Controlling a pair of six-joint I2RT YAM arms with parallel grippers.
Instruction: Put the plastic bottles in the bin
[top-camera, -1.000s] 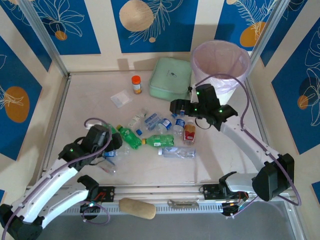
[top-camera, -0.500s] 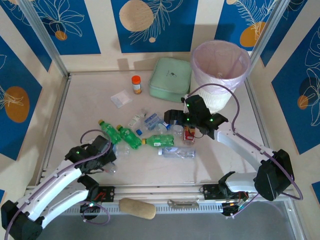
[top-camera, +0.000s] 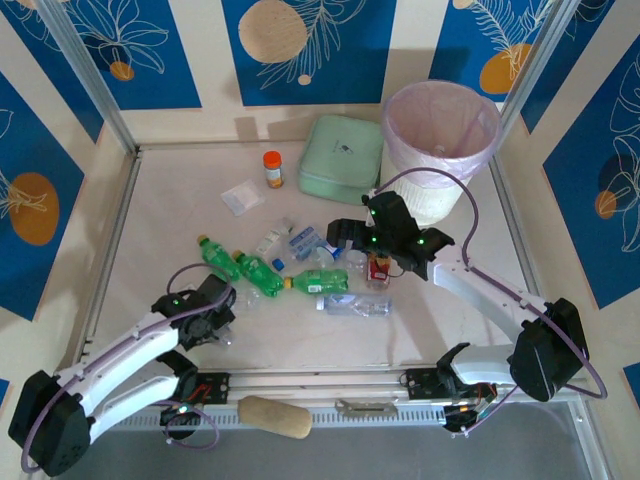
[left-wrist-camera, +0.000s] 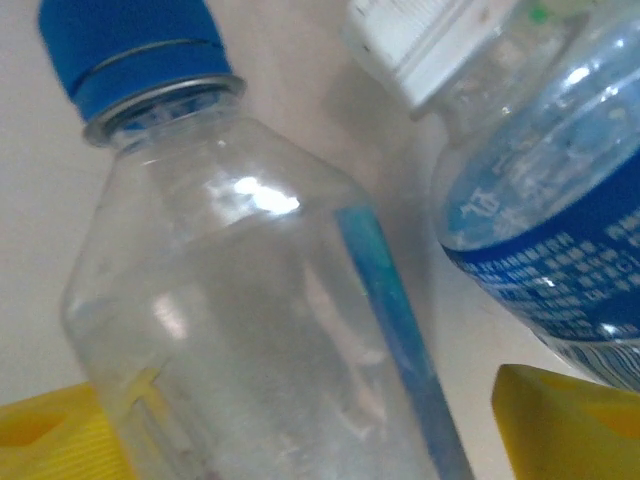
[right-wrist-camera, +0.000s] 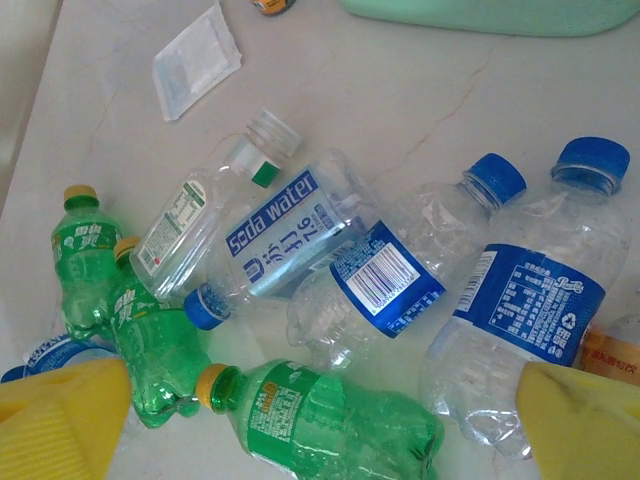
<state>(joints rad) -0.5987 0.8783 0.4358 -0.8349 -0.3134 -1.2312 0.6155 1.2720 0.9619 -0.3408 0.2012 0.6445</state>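
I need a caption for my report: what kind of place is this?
Probably a robot test cell in a lab, not a home: two arms mounted at the table edge, metal frame posts, and printed blue panels as walls around the bottles and bin.

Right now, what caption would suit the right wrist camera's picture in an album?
Wide-open yellow jaws hover above clear blue-capped plastic bottles and green plastic bottles lying on a pale table.

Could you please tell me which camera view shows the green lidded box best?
The top external view: the green box shows whole there, lid shut, beside the bin. The right wrist view catches just a strip of its edge along the frame's top, beyond the bottles.
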